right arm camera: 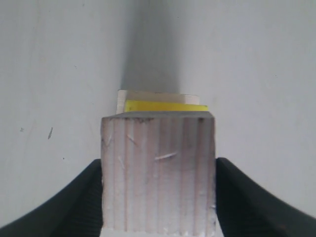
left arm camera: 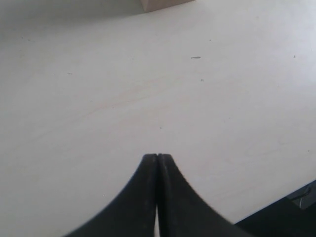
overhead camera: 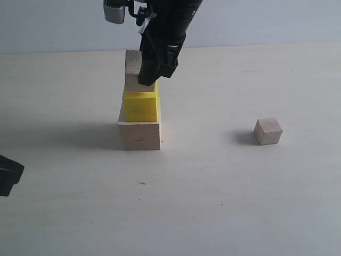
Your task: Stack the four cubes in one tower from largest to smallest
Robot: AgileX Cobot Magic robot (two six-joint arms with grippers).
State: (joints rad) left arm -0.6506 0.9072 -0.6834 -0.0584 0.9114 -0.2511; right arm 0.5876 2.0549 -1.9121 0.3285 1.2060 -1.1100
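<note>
Right hand (right arm camera: 158, 197), spread to cube width, clamps side faces of medium grain-lined cube (overhead camera: 132, 69) on or just above yellow cube (overhead camera: 140, 106) atop large cube (overhead camera: 139, 136); probably light, rigid, smooth, best pinched centrally; left hand (left arm camera: 158, 163) shut, empty.

A: How much of the medium cube (overhead camera: 132, 66) shows from the outside camera?
B: Only its left part. The right gripper (overhead camera: 150, 80) covers the rest, and the arm above runs off the top edge.
A: And from the right wrist?
B: There the medium cube hides nearly all of the yellow cube (right arm camera: 165, 106) and the large cube (right arm camera: 153, 97) — only thin strips peek past it. Its near end just fits inside the picture's edge, but the fingers (right arm camera: 74, 197) are cut off.
A: Is it resting on the yellow cube?
B: Can't tell.
A: The left wrist?
B: One corner of the large cube at the edge — plus a dark shape (left arm camera: 284, 212), cut off and unidentifiable.
</note>
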